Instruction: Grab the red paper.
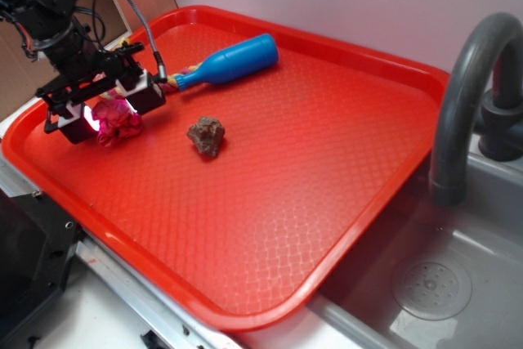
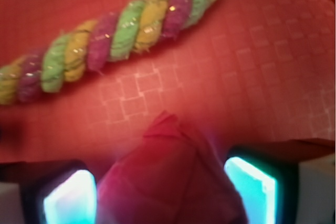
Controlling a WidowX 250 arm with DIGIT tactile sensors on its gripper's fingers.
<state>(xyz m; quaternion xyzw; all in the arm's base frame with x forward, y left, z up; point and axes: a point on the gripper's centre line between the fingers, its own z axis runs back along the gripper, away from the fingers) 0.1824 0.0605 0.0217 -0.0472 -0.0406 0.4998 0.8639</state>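
A WidowX gripper (image 1: 108, 112) sits low over the left corner of a red tray (image 1: 343, 202), its two fingers (image 2: 251, 187) spread to either side of the red paper (image 1: 118, 120); the wrist view shows the crumpled ball between the lit pads, though whether they press on it cannot be told; a brown lump (image 1: 206, 135) lies just beside the paper, toward the tray's middle; a braided rope (image 2: 110, 43) with a blue handle (image 1: 233, 60) runs along the far edge; a grey faucet (image 1: 466, 96) and sink (image 1: 458, 284) stand off the tray's right edge.
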